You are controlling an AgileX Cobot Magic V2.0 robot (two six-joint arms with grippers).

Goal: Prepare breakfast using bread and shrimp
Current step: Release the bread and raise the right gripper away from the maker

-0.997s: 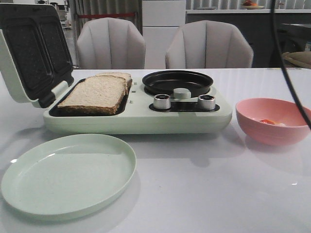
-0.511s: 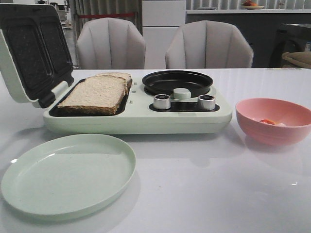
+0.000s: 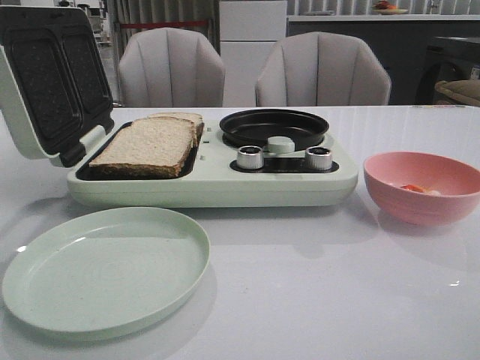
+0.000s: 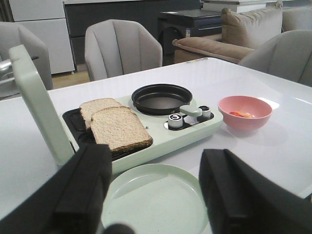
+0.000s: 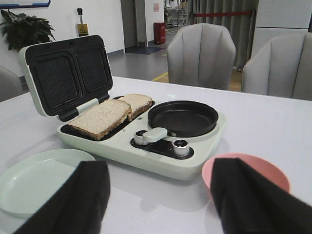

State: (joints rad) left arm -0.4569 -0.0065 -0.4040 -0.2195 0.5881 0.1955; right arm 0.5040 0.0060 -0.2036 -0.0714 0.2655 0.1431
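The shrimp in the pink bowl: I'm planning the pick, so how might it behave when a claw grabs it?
The shrimp looks small and curled, so it is probably light and may squirm out of a pinch. It lies low inside the pink bowl, whose curved wall could let it slide away. The bowl itself seems light and might shift if nudged.

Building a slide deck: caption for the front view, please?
Two brown-crusted bread slices in an open pale green sandwich maker, pink bowl holding shrimp.
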